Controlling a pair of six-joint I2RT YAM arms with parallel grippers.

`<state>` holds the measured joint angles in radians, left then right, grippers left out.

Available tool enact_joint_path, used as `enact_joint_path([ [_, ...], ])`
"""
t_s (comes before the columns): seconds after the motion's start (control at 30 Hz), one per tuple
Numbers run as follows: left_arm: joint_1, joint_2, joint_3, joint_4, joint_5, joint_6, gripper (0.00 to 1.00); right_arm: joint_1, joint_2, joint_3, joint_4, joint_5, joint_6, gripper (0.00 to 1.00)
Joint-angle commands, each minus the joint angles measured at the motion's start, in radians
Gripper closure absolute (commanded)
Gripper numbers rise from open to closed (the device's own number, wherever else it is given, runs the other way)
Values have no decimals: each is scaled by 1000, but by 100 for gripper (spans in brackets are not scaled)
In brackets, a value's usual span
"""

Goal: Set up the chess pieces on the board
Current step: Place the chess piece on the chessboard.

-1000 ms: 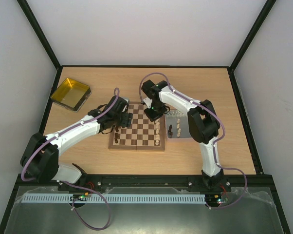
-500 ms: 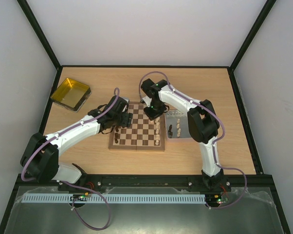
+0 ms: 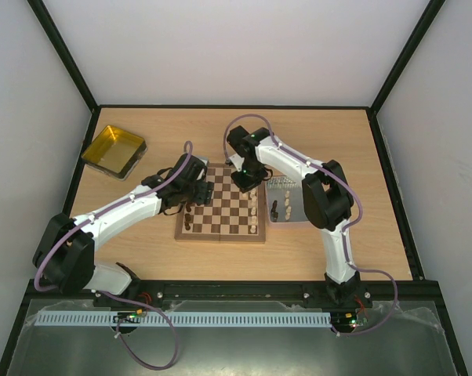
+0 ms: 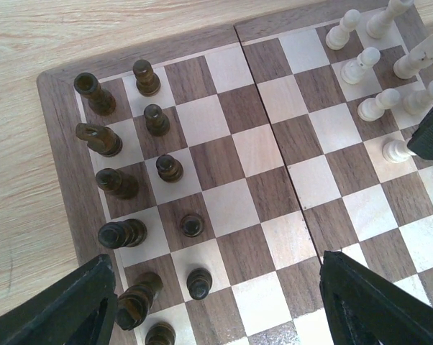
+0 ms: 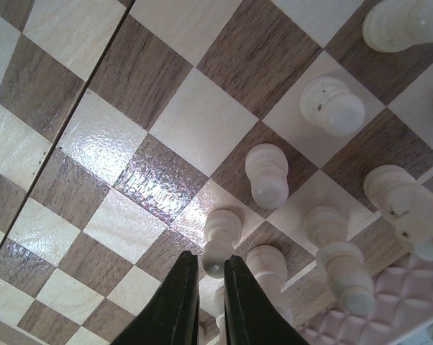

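Right wrist view: a pale pawn [image 5: 221, 228] is pinched between the nearly closed fingers of the right gripper [image 5: 208, 259], among other pale pieces [image 5: 331, 108] set by the right edge of the board [image 5: 195, 122]. The left gripper [image 4: 216, 262] is spread wide above the board's left side, where dark pieces [image 4: 119, 183] are lined in two columns.
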<state>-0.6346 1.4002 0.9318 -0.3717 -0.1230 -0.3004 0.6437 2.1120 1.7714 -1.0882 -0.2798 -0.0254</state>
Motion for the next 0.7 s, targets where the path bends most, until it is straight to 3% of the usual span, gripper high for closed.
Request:
enact_joint_path([
  [0.0, -3, -6, -8, 9, 16, 8, 23, 7, -32, 43, -23, 23, 2, 89],
  [0.3, -14, -12, -10, 14, 22, 14, 26, -33, -105, 48, -22, 39, 11, 71],
  [0.47, -24, -13, -10, 16, 23, 18, 30, -79, -148, 46, -20, 33, 16, 73],
  [0.67, -89, 18, 34, -1, -25, 16, 47, -168, -221, -18, -7, 43, 13, 77],
])
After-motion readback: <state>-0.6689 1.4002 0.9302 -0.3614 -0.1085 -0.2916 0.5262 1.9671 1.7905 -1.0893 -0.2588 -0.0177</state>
